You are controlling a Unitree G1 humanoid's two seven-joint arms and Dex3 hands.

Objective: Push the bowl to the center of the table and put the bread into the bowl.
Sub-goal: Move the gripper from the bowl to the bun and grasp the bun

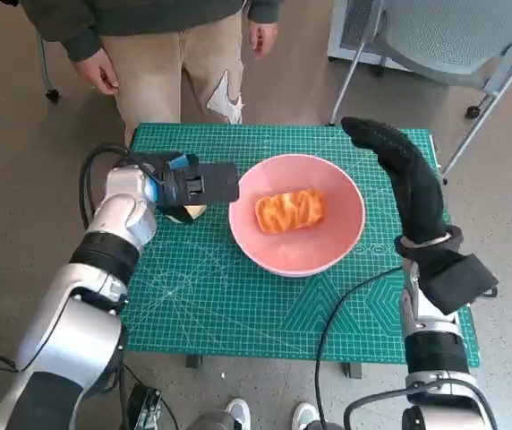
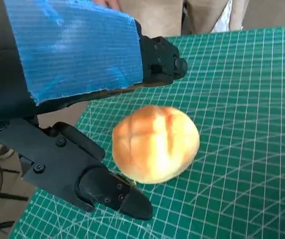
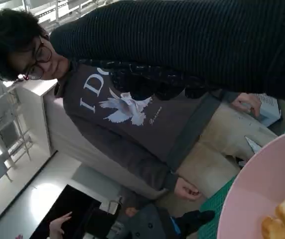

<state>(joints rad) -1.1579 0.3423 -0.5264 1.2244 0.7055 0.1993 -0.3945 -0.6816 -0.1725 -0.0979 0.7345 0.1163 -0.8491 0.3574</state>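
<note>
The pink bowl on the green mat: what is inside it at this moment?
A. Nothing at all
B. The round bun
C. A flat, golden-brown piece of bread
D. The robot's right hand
C. In the head view a flat golden-brown piece of bread lies inside the pink bowl, while the round bun sits on the green mat beside the left hand, outside the bowl.

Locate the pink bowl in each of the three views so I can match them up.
Head view: pink bowl mid-table, a pastry inside.
Left wrist view: only a blurred pale sliver at the edge, possibly its rim; cannot tell.
Right wrist view: rim in a corner.
Shared landmark: green cutting mat.
</note>
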